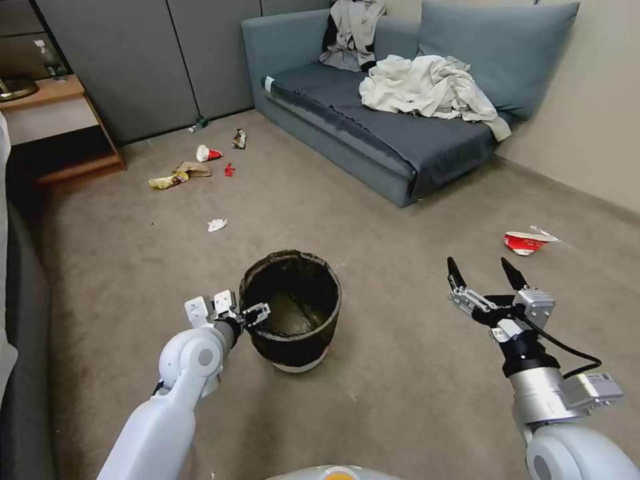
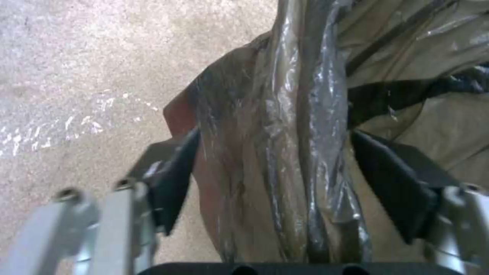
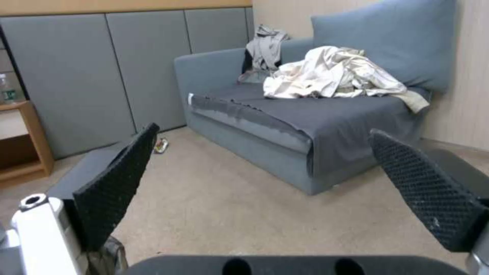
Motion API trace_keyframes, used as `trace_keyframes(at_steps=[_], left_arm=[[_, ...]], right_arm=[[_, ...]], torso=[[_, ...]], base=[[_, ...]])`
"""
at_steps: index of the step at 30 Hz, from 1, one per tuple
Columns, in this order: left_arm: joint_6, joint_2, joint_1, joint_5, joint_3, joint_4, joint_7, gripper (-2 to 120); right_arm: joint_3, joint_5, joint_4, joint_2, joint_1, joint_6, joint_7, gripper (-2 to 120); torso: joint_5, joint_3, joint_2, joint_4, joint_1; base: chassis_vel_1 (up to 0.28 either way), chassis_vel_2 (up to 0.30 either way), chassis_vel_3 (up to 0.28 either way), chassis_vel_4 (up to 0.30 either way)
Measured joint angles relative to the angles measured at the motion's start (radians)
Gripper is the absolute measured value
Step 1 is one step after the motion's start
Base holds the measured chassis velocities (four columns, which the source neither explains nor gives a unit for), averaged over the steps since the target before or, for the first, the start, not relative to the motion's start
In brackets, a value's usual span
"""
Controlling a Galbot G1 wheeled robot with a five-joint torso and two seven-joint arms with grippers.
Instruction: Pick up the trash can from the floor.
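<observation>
Head view: the trash can (image 1: pixel 291 310) stands upright on the floor (image 1: pixel 400 373), just in front of the robot, its dark bag folded over the rim. The left gripper (image 1: pixel 255 313) is at the near-left rim, one finger seemingly inside and one outside. The right gripper (image 1: pixel 486 273) hangs in the air well to the right, jaws spread wide, holding nothing. A crushed red cup (image 1: pixel 525 242) lies beyond it, and other litter lies nearer the sofa (image 1: pixel 373 133).

Left wrist view: the bag-covered rim of the trash can (image 2: pixel 295 126) runs between the two dark fingers (image 2: pixel 173 179). Jaws apart, straddling the wall; one pad is close to the plastic, but neither is visibly pressing yet.

Right wrist view: open fingers (image 3: pixel 117 183) frame the sofa (image 3: pixel 305 126) and bare floor (image 3: pixel 229 206).

Judgement: grasp pending. To do it well, seat the rim deep between the pads before closing, so the hard wall is pinched and not only loose bag film, which could slip. Then lift straight up.
</observation>
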Motion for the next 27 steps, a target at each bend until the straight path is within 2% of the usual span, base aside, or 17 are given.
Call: trace_keyframes(at_steps=[3,5,8,10,12,13,15,16,18,21,24,27], left_arm=[[-0.001,-0.003,-0.002,-0.014,-0.004,0.004,-0.005,57],[-0.002,-0.004,-0.003,-0.016,-0.005,0.005,-0.006,54],[-0.006,-0.009,-0.005,-0.016,-0.007,0.007,-0.011,38],[-0.007,-0.010,-0.005,-0.017,-0.007,0.007,-0.013,37],[-0.009,-0.014,-0.006,-0.020,-0.009,0.006,-0.019,25],[-0.009,-0.014,-0.006,-0.020,-0.009,0.006,-0.019,25],[-0.012,-0.017,-0.006,-0.020,-0.011,0.005,-0.027,14],[-0.012,-0.017,-0.006,-0.020,-0.011,0.005,-0.027,14],[-0.015,-0.019,-0.006,-0.020,-0.012,0.002,-0.030,4],[-0.022,-0.019,-0.005,-0.024,-0.013,-0.003,-0.031,1],[-0.031,-0.019,-0.004,-0.026,-0.023,-0.014,-0.035,1],[-0.031,-0.015,0.003,-0.046,-0.037,-0.047,-0.048,1]], right_arm=[[-0.001,0.000,-0.006,-0.003,0.004,0.000,0.000,100],[-0.001,0.000,-0.008,-0.003,0.005,0.000,0.000,100],[-0.003,0.000,-0.014,-0.006,0.008,0.002,0.000,100],[-0.003,0.000,-0.015,-0.006,0.009,0.002,0.000,100],[-0.004,0.000,-0.018,-0.010,0.011,0.003,0.000,100],[-0.004,0.000,-0.018,-0.010,0.011,0.003,0.000,100],[-0.004,0.000,-0.018,-0.014,0.012,0.004,0.001,100],[-0.004,0.000,-0.018,-0.014,0.012,0.004,0.001,100],[-0.004,0.001,-0.018,-0.017,0.012,0.005,0.001,100],[-0.004,0.001,-0.018,-0.017,0.011,0.007,0.002,100],[-0.004,0.001,-0.017,-0.017,0.009,0.008,0.002,100],[-0.003,0.001,-0.014,-0.017,0.007,0.009,0.002,100]], torso=[[-0.0001,0.000,0.000,0.0000,0.000],[-0.0001,0.000,0.000,-0.0001,0.000],[-0.0002,0.000,0.000,-0.0001,0.000],[-0.0003,0.000,0.000,-0.0001,0.000],[-0.0004,0.000,0.000,-0.0002,0.000],[-0.0004,0.000,0.000,-0.0002,0.000],[-0.0005,0.000,0.000,-0.0002,0.000],[-0.0005,0.000,0.000,-0.0002,0.000],[-0.0006,0.000,0.000,-0.0004,0.000],[-0.0013,0.000,0.000,-0.0006,0.000],[-0.0001,0.000,0.000,-0.0003,0.000],[-0.0008,0.000,0.000,-0.0004,0.000]], base=[[0.000,0.000,0.000,0.000],[0.000,0.000,0.000,0.000],[0.000,0.000,0.000,0.000],[0.000,0.000,0.000,0.000],[0.000,0.000,0.000,0.000],[0.000,0.000,0.000,0.000],[0.000,0.000,0.000,0.000],[0.000,0.000,0.000,0.000],[0.000,0.000,0.000,0.000],[0.000,0.000,0.000,0.000],[0.000,0.000,0.000,0.000],[0.000,0.000,0.000,0.000]])
